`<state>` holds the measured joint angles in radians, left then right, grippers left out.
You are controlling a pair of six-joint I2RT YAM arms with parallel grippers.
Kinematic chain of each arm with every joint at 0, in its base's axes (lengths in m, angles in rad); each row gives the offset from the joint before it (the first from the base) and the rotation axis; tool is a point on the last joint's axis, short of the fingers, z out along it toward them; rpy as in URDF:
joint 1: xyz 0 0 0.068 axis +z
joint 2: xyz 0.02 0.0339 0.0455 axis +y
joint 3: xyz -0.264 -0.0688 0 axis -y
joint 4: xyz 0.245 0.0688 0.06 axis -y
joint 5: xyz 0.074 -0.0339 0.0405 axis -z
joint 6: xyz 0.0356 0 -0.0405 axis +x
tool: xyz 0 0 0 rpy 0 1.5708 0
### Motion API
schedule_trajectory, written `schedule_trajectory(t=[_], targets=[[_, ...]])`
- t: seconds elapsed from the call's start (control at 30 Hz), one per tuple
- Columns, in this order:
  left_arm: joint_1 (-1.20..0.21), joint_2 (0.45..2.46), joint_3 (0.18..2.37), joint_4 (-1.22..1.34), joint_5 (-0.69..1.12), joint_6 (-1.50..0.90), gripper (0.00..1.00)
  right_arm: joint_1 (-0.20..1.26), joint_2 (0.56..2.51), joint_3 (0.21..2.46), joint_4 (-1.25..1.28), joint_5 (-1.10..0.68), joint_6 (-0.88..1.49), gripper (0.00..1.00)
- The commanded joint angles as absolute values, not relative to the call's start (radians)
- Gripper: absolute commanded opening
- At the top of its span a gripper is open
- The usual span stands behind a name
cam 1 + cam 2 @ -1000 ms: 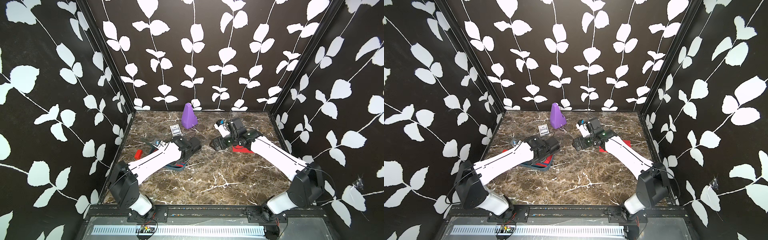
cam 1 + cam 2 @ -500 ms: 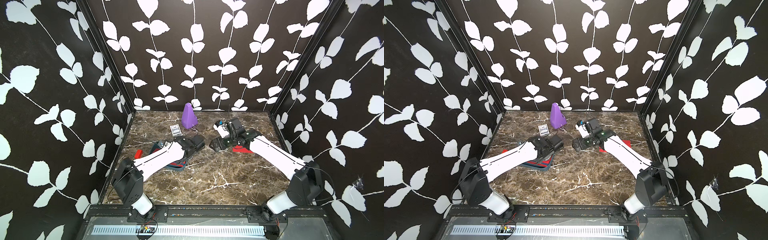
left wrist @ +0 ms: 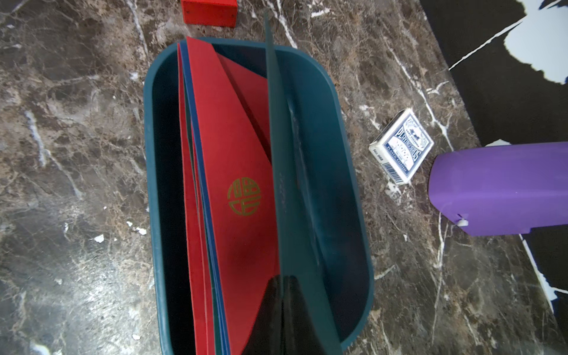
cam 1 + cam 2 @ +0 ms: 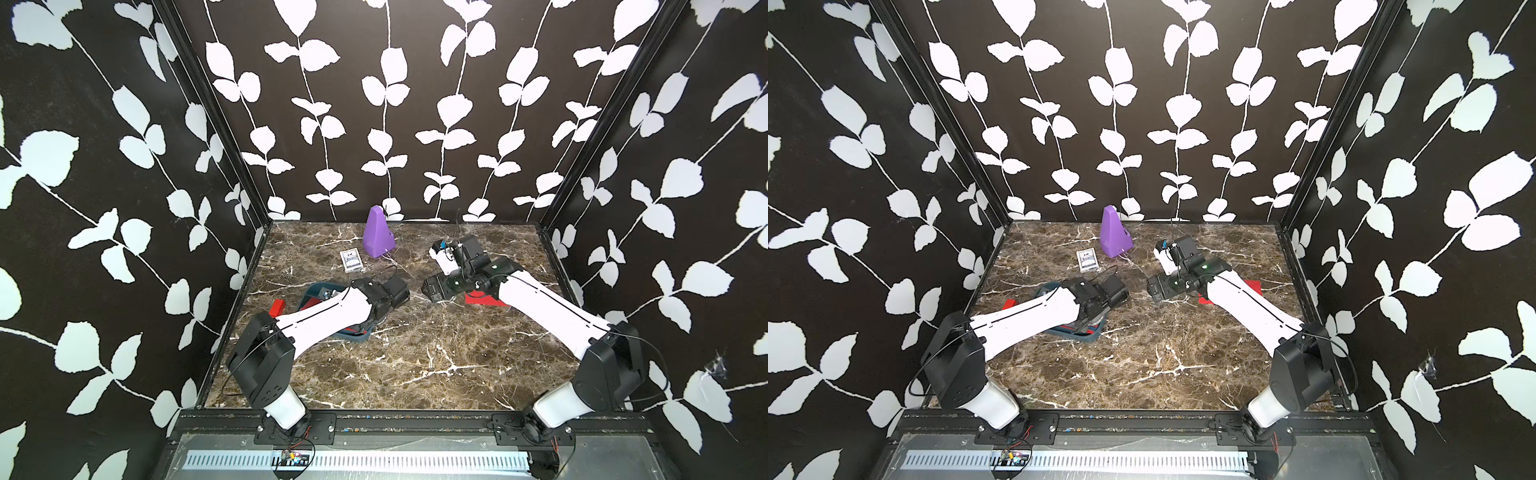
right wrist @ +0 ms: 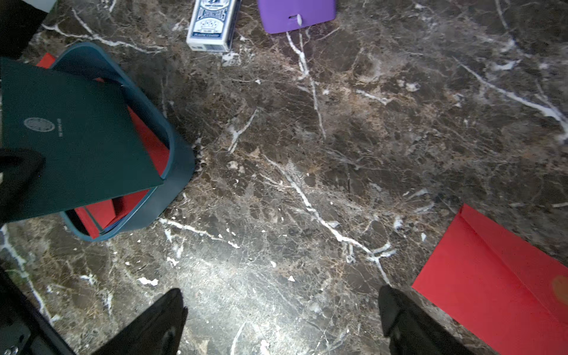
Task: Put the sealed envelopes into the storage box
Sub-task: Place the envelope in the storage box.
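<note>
Since one second ago the left arm has swung a little to the far right, and the right arm has almost not moved. The left gripper (image 3: 282, 292) is closed on the dark green envelope (image 3: 295, 184) and holds it on edge over the open storage box (image 3: 151, 184) at the left of the marble table (image 5: 338, 138). I cannot tell if its lower edge touches the bottom. Inside the box other envelopes lean on one long wall: a red envelope with a gold emblem (image 3: 233, 153), then a navy envelope (image 3: 201, 184), only its edge showing, and more red behind. The right gripper (image 5: 281, 310) has its fingers wide apart and holds nothing. A loose red envelope (image 5: 498, 285) lies flat just to its right.
</note>
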<state>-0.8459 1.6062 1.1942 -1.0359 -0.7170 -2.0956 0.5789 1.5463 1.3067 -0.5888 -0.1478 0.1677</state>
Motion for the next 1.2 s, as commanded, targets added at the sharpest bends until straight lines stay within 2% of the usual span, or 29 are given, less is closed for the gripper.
schedule_trajectory(t=[0.0,0.27,0.67,0.9,1.17], targets=[[-0.845,1.608,1.179,-1.072,-0.733,-2.124,0.00,0.578,1.529,1.337,-0.565,-0.088,0.198,0.99],[-0.846,1.591,1.259,-1.274,-0.928,-2.187,0.00,0.578,1.558,1.348,-0.572,-0.121,0.216,0.99],[-0.844,1.647,1.226,-1.148,-0.839,-2.162,0.00,0.578,1.537,1.345,-0.591,-0.132,0.209,0.99],[-0.848,1.647,1.217,-1.084,-0.786,-2.081,0.23,0.578,1.550,1.363,-0.599,-0.127,0.205,0.99],[-0.845,1.500,1.197,-1.015,-0.803,-1.881,0.43,0.577,1.572,1.386,-0.600,-0.055,0.222,0.99]])
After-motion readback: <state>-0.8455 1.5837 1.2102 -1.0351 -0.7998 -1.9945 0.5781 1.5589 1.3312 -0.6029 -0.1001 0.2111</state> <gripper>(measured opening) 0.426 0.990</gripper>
